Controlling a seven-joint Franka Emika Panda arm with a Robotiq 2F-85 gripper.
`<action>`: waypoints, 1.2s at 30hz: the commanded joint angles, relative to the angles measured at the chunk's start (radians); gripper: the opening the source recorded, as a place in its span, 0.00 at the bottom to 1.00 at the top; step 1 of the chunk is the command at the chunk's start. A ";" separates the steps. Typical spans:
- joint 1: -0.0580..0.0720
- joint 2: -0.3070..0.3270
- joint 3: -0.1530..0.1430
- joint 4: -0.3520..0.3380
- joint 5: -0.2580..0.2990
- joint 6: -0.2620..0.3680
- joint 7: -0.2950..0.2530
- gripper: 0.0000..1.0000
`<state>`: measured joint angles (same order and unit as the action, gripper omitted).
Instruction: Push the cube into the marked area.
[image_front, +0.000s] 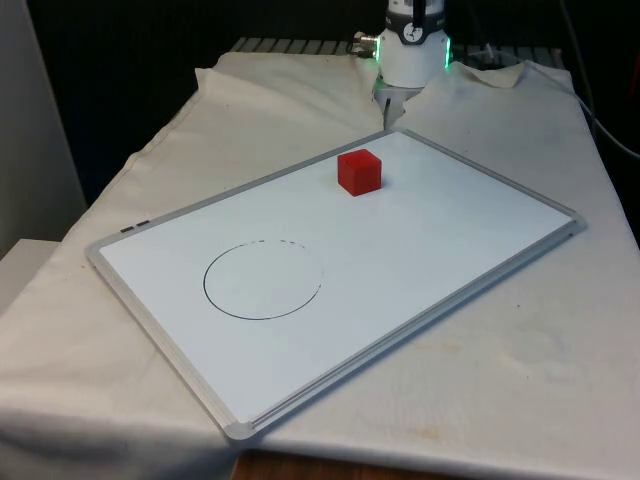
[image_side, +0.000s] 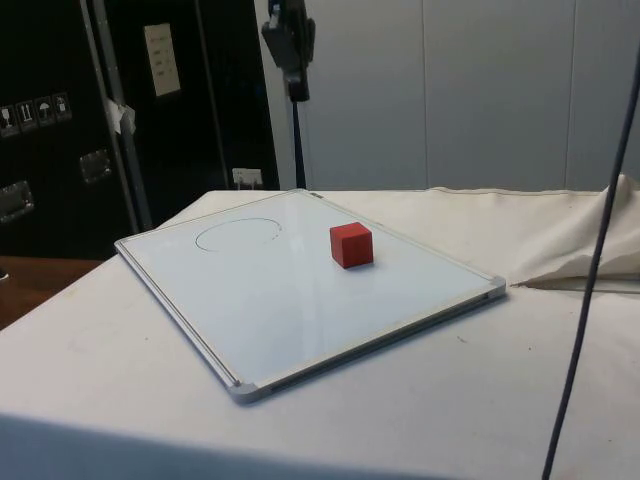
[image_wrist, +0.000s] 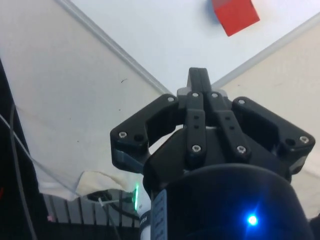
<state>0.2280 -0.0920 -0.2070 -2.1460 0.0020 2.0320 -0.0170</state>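
While the red cube (image_front: 359, 171) sits untouched on the whiteboard (image_front: 420, 250), upper centre of the front frame near the board's far edge, the push has not begun and the step in hand looks like the approach. The marked area, a thin drawn circle (image_front: 264, 280), lies left of centre and lower in the front frame, well apart from the cube with bare board between them; in the side view the same circle (image_side: 239, 234) is left of and beyond the cube (image_side: 351, 245). The pincer (image_wrist: 199, 82) hangs high above the board's corner region, its fingers drawn together to a narrow stance with nothing between them, and the cube (image_wrist: 235, 14) shows at the upper right of the wrist frame, well clear of the tips. In the side view the pincer (image_side: 297, 85) is at top centre, far above the counter (image_front: 560, 370). The next move, as I judge it, calls for descending behind the cube on the side away from the circle, then sweeping it along the board toward the ring without overshooting.
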 joint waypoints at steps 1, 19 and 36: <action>0.000 -0.018 0.001 -0.032 -0.006 0.034 0.006 0.00; -0.006 -0.115 -0.013 -0.304 0.000 0.248 -0.027 0.00; -0.009 -0.101 -0.073 -0.464 0.033 0.408 -0.131 0.00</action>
<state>0.2170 -0.1930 -0.2750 -2.5990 0.0220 2.4220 -0.1340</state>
